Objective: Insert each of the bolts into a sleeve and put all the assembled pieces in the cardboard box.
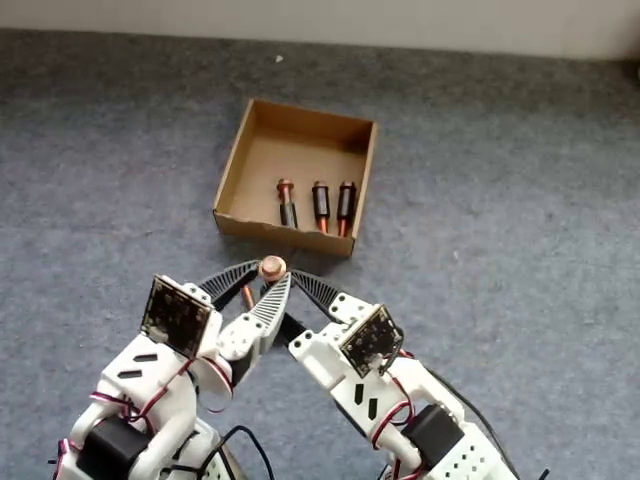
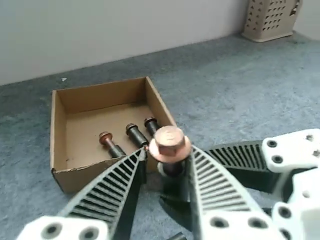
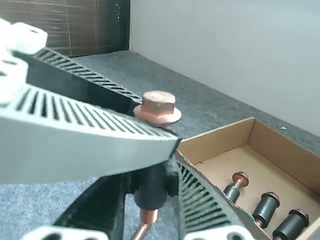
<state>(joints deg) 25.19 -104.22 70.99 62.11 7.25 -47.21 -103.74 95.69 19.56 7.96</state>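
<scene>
My left gripper is opening around a copper-headed bolt, just below its head, well above the carpet in front of the cardboard box. The bolt's shaft runs through a black sleeve, and its copper tip sticks out underneath. My right gripper is shut on that sleeve. From above, both grippers meet at the bolt head, the left gripper beside the right gripper. Three assembled pieces lie side by side in the box.
Grey carpet covers the whole surface around the box. A pale wall runs behind it, and a beige perforated container stands far back. Open floor lies on both sides of the box.
</scene>
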